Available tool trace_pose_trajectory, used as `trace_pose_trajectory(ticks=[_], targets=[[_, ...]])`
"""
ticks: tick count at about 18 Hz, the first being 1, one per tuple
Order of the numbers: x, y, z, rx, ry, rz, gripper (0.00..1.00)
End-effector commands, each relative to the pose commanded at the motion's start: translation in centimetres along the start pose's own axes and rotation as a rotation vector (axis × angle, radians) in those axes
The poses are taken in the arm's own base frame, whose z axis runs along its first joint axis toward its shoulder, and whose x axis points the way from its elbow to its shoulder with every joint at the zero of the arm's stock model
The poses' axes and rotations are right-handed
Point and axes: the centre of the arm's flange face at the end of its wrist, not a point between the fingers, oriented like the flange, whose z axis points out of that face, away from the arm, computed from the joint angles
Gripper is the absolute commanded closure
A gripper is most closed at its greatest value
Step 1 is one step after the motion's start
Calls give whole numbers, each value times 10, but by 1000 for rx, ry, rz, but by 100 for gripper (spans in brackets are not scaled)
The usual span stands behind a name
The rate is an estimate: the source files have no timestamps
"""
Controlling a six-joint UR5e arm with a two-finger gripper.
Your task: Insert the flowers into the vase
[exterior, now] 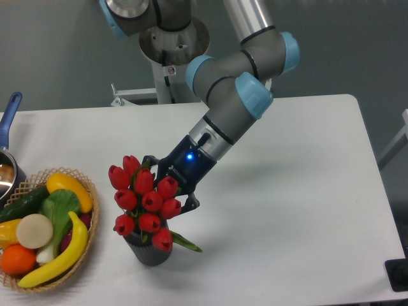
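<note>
Clearly light and springy, the tulip bunch (145, 203) stands with its stems down in the ribbed grey vase (150, 250) near the wicker basket (89, 245). Behind the buds, the gripper (167, 189) seems clamped on them; firm stems suit gripping better than soft buds.

Flowers (145, 199), a tight bunch of red tulip buds on green stems with one long leaf jutting lower right, stand upright with stems down in vase (150, 252), small dark ribbed cylinder, mostly hidden beneath buds.
</note>
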Motion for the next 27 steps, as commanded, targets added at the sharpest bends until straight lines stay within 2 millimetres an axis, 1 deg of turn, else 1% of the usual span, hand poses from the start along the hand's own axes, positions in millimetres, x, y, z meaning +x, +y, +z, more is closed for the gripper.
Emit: trace_pose_trajectory(ticks=[3, 5, 6, 7, 8, 9, 11, 12, 15, 19, 22, 23, 24, 25, 27], targets=[[-1, 7, 4, -4, 7, 10, 54], [-1, 8, 4, -7, 7, 13, 51], [-2, 8, 3, -5, 6, 15, 42], [-2, 7, 3, -4, 5, 24, 22], [-2, 9, 4, -5, 7, 36, 9], [-2, 9, 4, -6, 8, 45, 5], [-1, 13, 6, -8, 11, 39, 4], [-1, 12, 5, -9, 10, 42, 1], [0, 14, 5, -14, 7, 38, 0], [-4, 19, -2, -111, -66, 51, 0], [-6, 16, -10, -124, -92, 56, 0], [-8, 12, -19, -133, -115, 66, 0], [-9, 7, -32, -156, -156, 77, 0], [-9, 5, -45, -190, -201, 99, 0], [-8, 2, -63, -287, -281, 178, 0]])
